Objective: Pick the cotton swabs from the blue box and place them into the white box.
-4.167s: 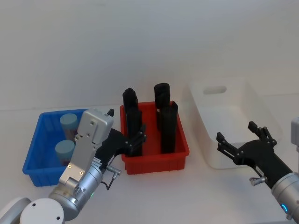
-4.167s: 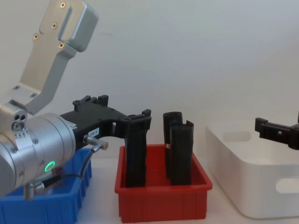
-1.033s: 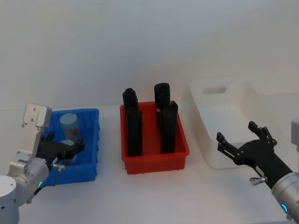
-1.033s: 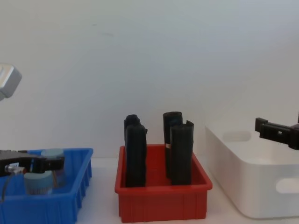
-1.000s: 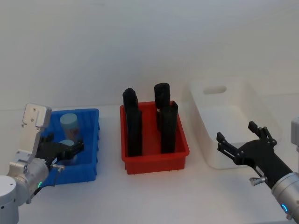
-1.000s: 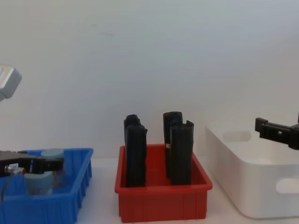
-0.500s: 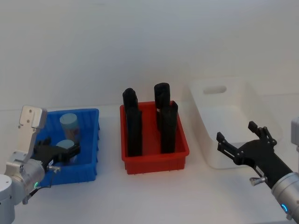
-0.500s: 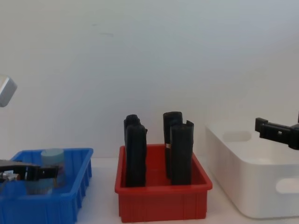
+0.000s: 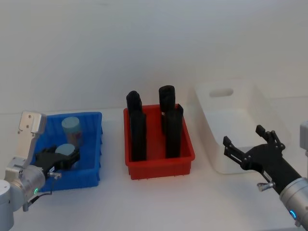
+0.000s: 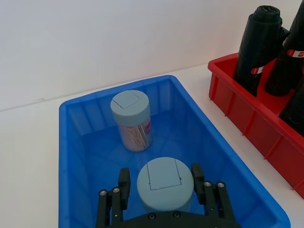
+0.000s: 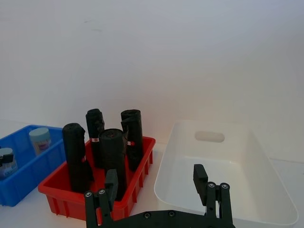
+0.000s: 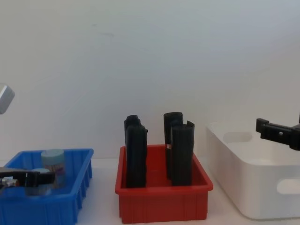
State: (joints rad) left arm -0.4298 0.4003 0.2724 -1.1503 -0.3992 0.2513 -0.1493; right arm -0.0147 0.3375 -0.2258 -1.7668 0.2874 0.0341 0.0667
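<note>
Nearest you on the left, your left hand [image 10: 160, 175] is reaching down into the blue box [image 9: 77, 179]. Its black fingers [image 10: 124, 186] are spread to either side of the near tub [image 9: 63, 149], with a sliver of gap showing on one side, so it is gripping nothing. That tub is standing upright, a small clear cylinder with a pale blue lid that has a square flap moulded into it. Compared with half a second ago, the hand is sitting slightly lower.

On the right, your right hand [image 9: 243, 137] is hovering wide open and empty at the near end of the white box [image 9: 231, 120], just where it was a second ago.

Farther back in the blue box, the second tub [image 10: 130, 114] is standing apart from the first, with pale sticks and a purplish label showing through its clear wall. The box itself is glossy plastic with ribbed sides.

Beside it on the worktop [image 9: 159, 202], the red bin [image 9: 161, 168] is holding four upright black rolls [image 9: 173, 132]. The white box is smooth and round-cornered, with an oval handle slot in its far wall.
</note>
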